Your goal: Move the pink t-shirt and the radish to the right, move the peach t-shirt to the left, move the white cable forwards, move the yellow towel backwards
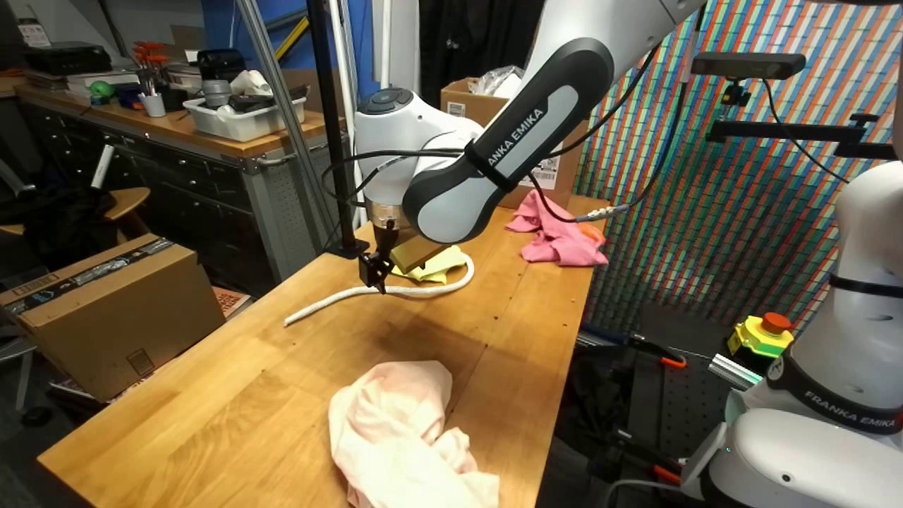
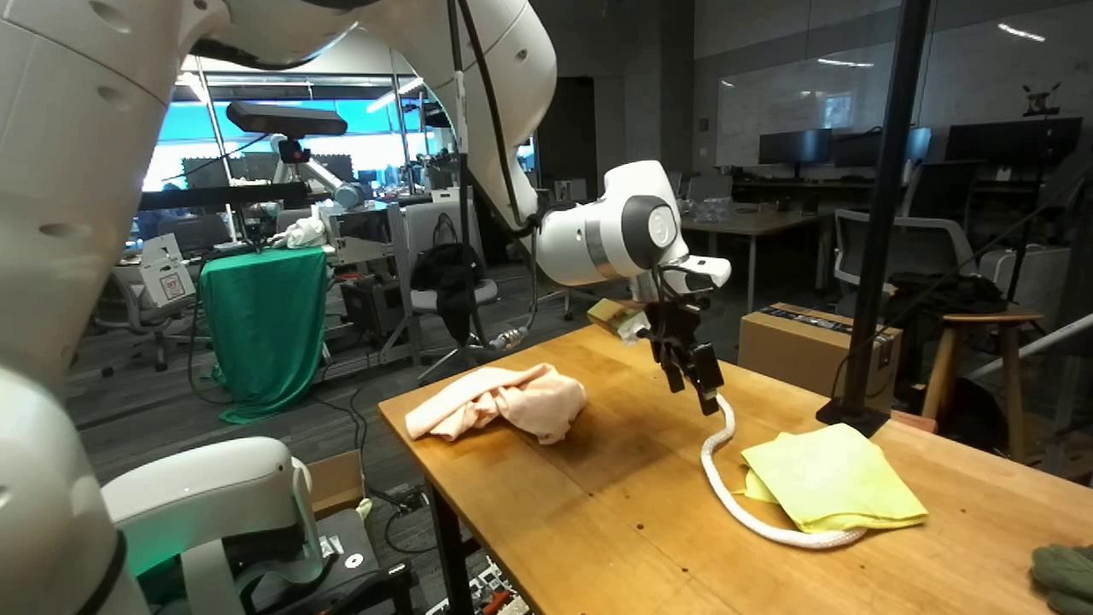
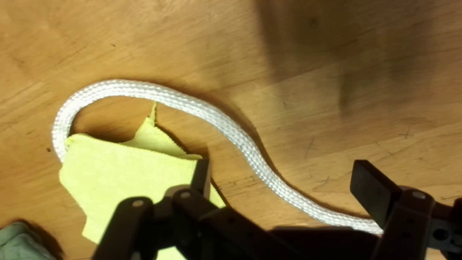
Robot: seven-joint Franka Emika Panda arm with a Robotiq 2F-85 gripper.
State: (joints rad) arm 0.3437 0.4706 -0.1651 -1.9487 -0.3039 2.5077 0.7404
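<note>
While the gripper (image 3: 281, 171), jaws spread wide, hangs over the white cable (image 3: 202, 111) part-tucked under the yellow towel (image 3: 122, 180), bare table (image 1: 522, 353) stretches between the peach t-shirt (image 1: 395, 430) and the pink t-shirt (image 1: 557, 240), both near one long edge!

White cable (image 3: 216, 118) partly hidden from you under the yellow towel (image 3: 126, 173), towel partly behind your gripper (image 3: 285, 184) in the wrist view, peach t-shirt (image 1: 395, 423) cut off below in an exterior view, orange patch (image 1: 592, 233) by the pink t-shirt (image 1: 561, 245) indistinct.
</note>
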